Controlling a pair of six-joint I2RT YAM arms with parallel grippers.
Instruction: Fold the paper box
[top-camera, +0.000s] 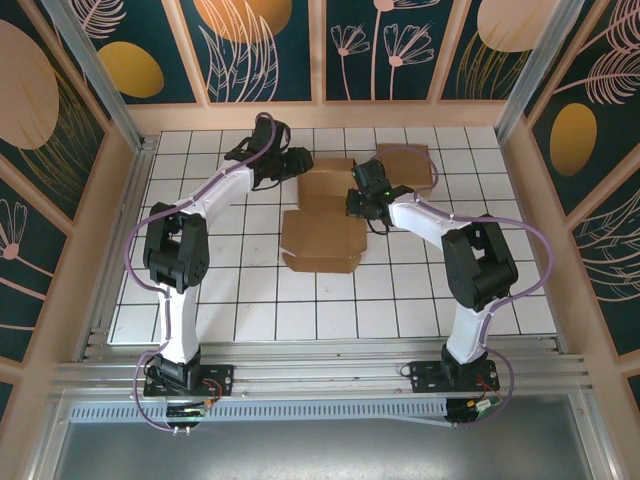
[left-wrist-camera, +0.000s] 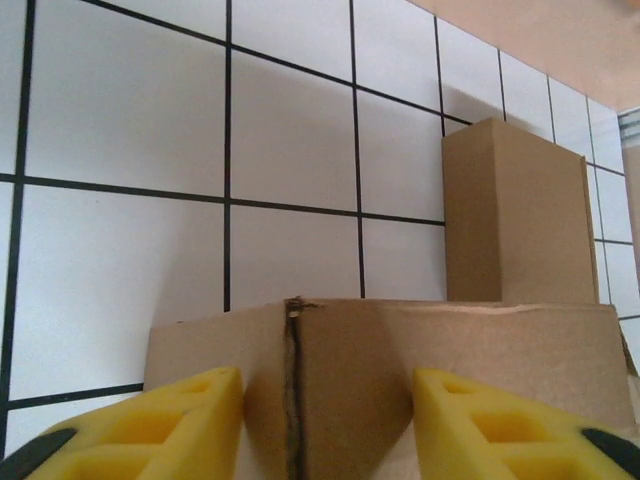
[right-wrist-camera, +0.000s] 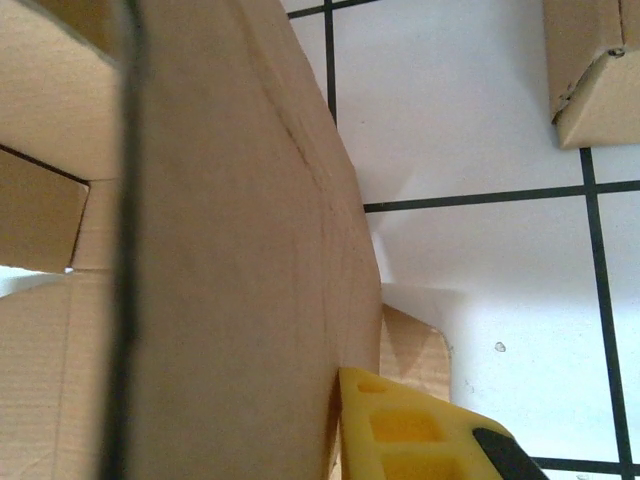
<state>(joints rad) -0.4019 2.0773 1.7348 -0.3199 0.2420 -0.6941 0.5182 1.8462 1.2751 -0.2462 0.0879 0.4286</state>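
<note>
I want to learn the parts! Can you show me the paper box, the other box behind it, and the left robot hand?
paper box (top-camera: 322, 243): top view, its flat front flap.
second box (top-camera: 405, 165): top view, its top face.
left gripper (left-wrist-camera: 327, 425): left wrist view, midway between its yellow fingers.

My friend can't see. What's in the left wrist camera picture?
The left gripper's two yellow foam fingers stand apart at the bottom, just in front of a creased wall of a brown cardboard box. Behind it a second cardboard box stands; around them lies a white table with black grid lines.
</note>
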